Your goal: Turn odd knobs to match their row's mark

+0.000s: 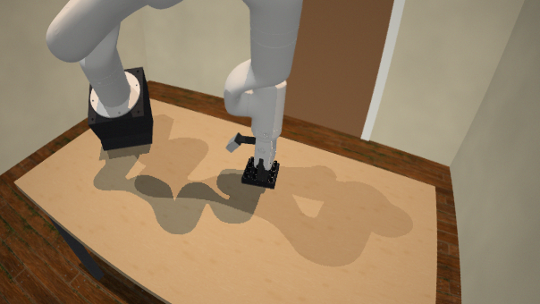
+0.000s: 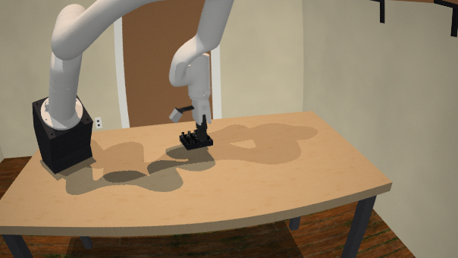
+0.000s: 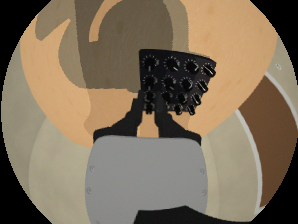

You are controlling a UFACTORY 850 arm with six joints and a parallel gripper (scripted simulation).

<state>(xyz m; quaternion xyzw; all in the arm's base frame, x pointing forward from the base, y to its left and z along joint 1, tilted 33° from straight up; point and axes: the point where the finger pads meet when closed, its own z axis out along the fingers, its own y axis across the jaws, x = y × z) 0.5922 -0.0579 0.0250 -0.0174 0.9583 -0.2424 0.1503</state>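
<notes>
Black and squat, a four-sided knob box (image 1: 257,182) (image 2: 198,146) (image 3: 160,73) sits, in the top view, on a pale wood-grained table (image 1: 375,277) (image 2: 246,193) (image 3: 240,35), directly below the dark fingers of the grey-and-black gripper (image 1: 262,168) (image 2: 202,138) (image 3: 149,97). The smooth white arm (image 1: 274,40) (image 2: 214,24) comes down to it almost upright, rising from a black boxy pedestal (image 1: 145,134) (image 2: 86,149). Which box side is the rear cannot be told.

In the exterior view the box lies flat under the fingertips, its short cylindrical knobs standing up just beside them. Neither side of its nearly square outline reads clearly as a long axis.

In the wrist view the knobs form a grid reaching away from the fingers and to their right. Slightly apart, the fingers straddle the near end of the leftmost column; whether they grip a knob there cannot be told. In the row farthest from them, the leftmost black round knob (image 3: 150,62) has its white line toward the fingers, while the next black round knob (image 3: 171,64) points toward the fingers and rightward.
</notes>
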